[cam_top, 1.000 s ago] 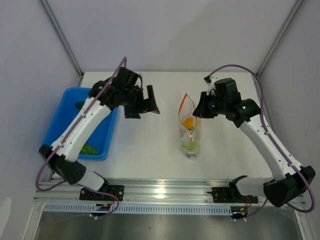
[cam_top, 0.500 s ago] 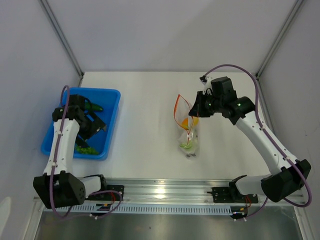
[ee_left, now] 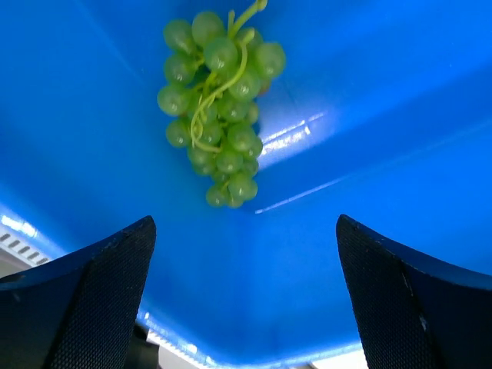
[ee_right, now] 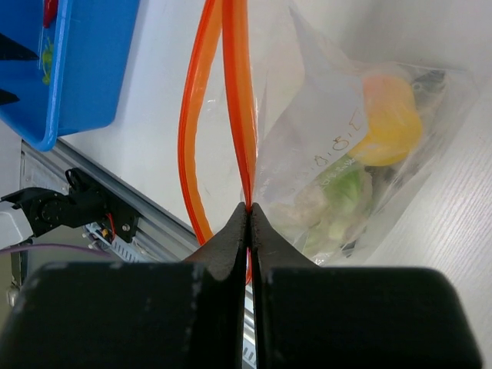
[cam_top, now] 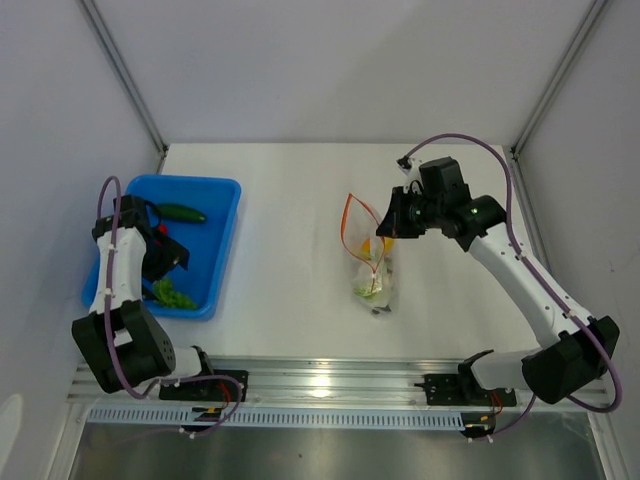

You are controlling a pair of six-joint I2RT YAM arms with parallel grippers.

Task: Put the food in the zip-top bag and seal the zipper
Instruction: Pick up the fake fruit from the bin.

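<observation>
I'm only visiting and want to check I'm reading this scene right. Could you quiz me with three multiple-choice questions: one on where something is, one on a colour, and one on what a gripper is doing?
1. Where is the grape bunch?
A. in the blue tray
B. in the zip-top bag
C. held up in the air

2. What colour is the zipper on the zip-top bag?
A. blue
B. green
C. orange-red

3. What is the right gripper doing?
A. hanging wide open
B. pinching the zipper
C. resting inside the tray

Answers:
1 A: the left wrist view shows the bunch lying on the blue floor of the tray.
2 C: the strip along the mouth of the bag is orange-red.
3 B: the gripper's fingers meet on the strip.
</observation>
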